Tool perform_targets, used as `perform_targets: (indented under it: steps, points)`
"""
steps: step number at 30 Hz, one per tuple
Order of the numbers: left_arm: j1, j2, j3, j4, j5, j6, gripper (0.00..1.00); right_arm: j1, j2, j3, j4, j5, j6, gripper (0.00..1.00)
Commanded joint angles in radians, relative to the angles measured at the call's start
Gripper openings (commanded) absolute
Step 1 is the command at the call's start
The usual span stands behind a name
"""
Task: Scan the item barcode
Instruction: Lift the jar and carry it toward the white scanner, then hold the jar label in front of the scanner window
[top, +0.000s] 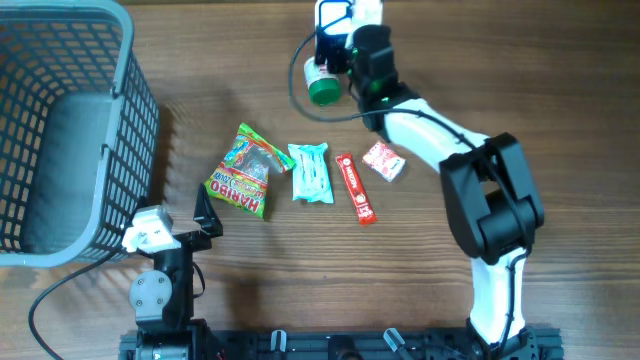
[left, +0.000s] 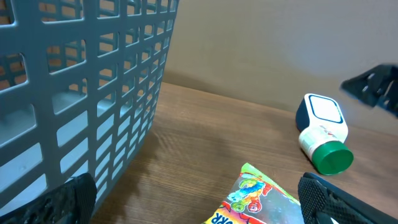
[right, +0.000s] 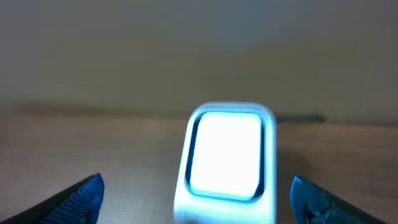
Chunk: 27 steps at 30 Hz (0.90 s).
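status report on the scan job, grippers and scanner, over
Left gripper open, raised beside the basket. Right gripper open, above the scanner, not touching. Four snack packets in a row, none held, nothing on them.

Mock shop checkout: basket, barcode scanner, packaged snacks.

wood table, basket, scanner, 4 packets

Basket grey lattice; scanner white-navy; bottle cap green; candy bar red; table brown woodgrain.
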Motion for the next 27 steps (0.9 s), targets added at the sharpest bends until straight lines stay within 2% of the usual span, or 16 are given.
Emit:
perform_targets:
  steps: [1, 4, 9, 13, 17, 25, 27]
  points:
    - [0.002, -0.008, -0.003, -0.001, -0.01, -0.002, 1.0, 0.085, -0.014, 0.014, -0.087, 0.032, -0.055, 1.0]
    - [0.002, -0.008, -0.003, -0.001, -0.01, -0.002, 1.0, 0.106, -0.005, 0.014, -0.143, 0.066, -0.045, 1.0]
    - [0.002, -0.008, -0.003, -0.001, -0.01, -0.002, 1.0, 0.089, 0.014, 0.014, -0.109, 0.167, -0.048, 1.0]
    - [0.002, -0.008, -0.003, -0.001, -0.01, -0.002, 1.0, 0.079, 0.03, 0.014, -0.108, 0.107, -0.044, 1.0]
    - [0.002, -0.008, -0.003, -0.001, -0.01, -0.002, 1.0, 0.081, 0.081, 0.014, -0.151, 0.054, 0.025, 1.0]
    - [0.002, -0.008, -0.003, -0.001, -0.01, -0.002, 1.0, 0.082, 0.166, 0.014, -0.159, 0.054, 0.064, 0.99]
    - [0.002, -0.008, -0.003, -0.001, -0.01, -0.002, 1.0, 0.082, 0.169, 0.014, -0.152, 0.055, 0.063, 0.97]
